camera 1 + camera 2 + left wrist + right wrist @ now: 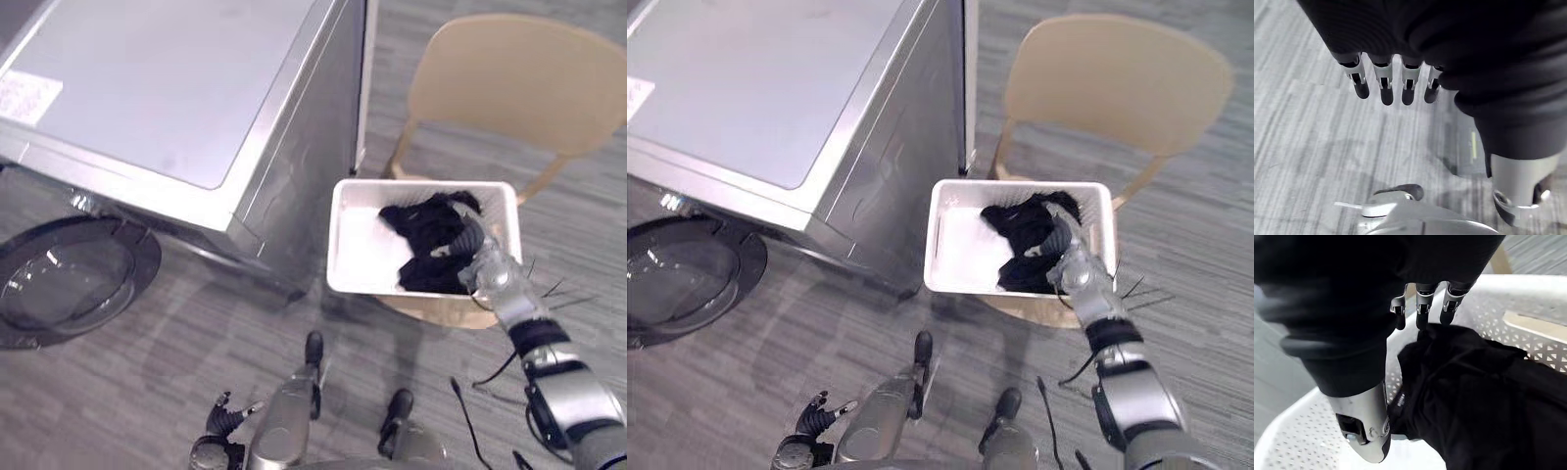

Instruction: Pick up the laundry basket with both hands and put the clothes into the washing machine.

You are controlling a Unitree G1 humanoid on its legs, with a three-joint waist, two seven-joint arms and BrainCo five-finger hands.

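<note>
The white laundry basket (364, 257) sits on the seat of a pale wooden chair (519, 83), whose back rises just beyond the basket. Black clothes (431, 240) fill the basket's right half, leaving its left half bare. The right hand (487, 266) comes over the basket's near right corner, fingers resting on the clothes. Just left of the basket stands the silver washing machine (176, 88) — its round door (69, 279) swung open, well to the basket's left. The left hand (227, 416) hangs over the grey floor (127, 392), nearer than the basket and to its left.
</note>
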